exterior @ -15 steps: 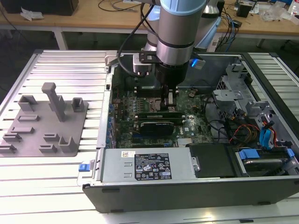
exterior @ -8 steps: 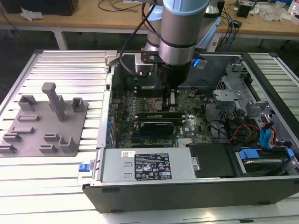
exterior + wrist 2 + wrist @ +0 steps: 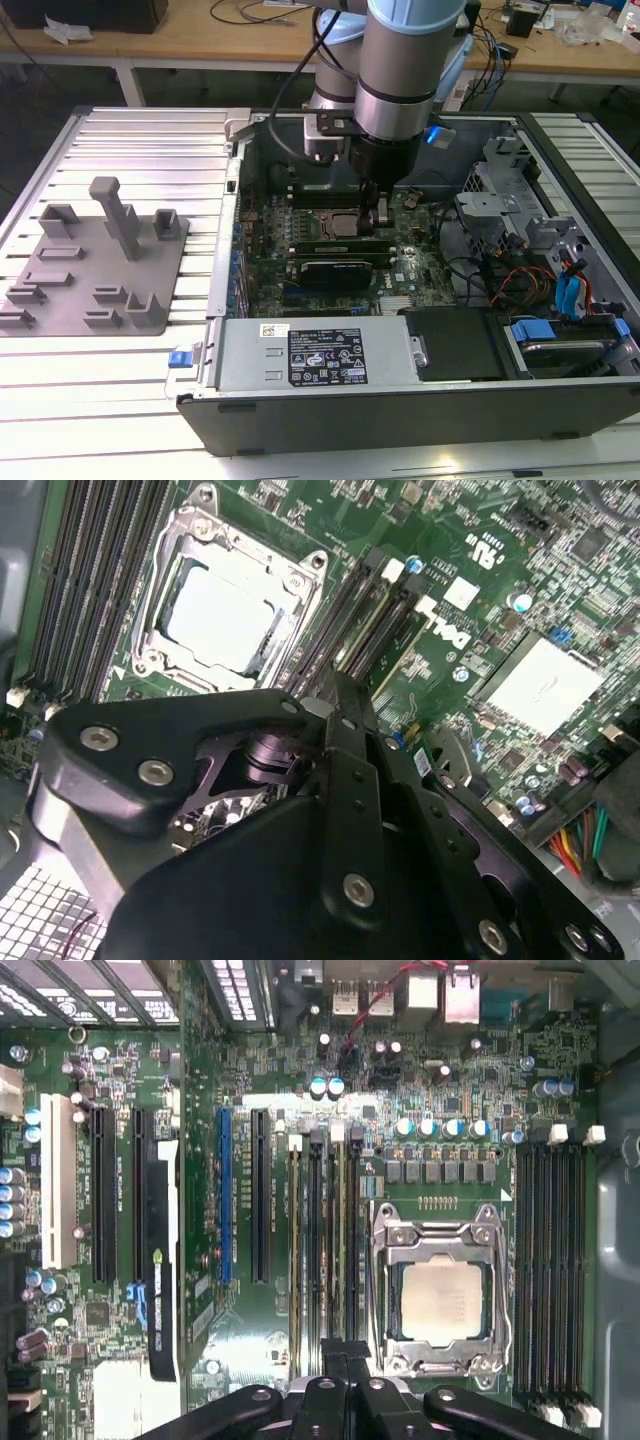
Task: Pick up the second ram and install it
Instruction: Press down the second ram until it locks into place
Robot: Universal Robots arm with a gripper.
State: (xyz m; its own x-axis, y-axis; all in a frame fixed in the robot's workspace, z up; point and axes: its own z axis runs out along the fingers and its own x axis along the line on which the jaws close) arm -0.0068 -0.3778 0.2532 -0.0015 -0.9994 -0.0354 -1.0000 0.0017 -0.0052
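Note:
The second ram (image 3: 341,1240), a thin green stick seen edge-on, stands in a black slot just beside the CPU socket (image 3: 440,1300). My gripper (image 3: 346,1352) is low over the motherboard with its fingers (image 3: 334,1355) closed together just above the near end of that stick's top edge. The exterior view has the gripper (image 3: 377,222) reaching down into the open computer case next to the socket. In the second wrist view the gripper (image 3: 338,695) is above the row of slots (image 3: 365,610) beside the socket. Another stick (image 3: 295,1250) sits two slots further from the socket.
A grey holder tray (image 3: 90,270) with upright posts lies on the slatted table at the exterior view's left. Inside the case are a black expansion card (image 3: 335,270), the power supply (image 3: 310,355) in front, and drive cages with cables (image 3: 540,250) at the exterior view's right.

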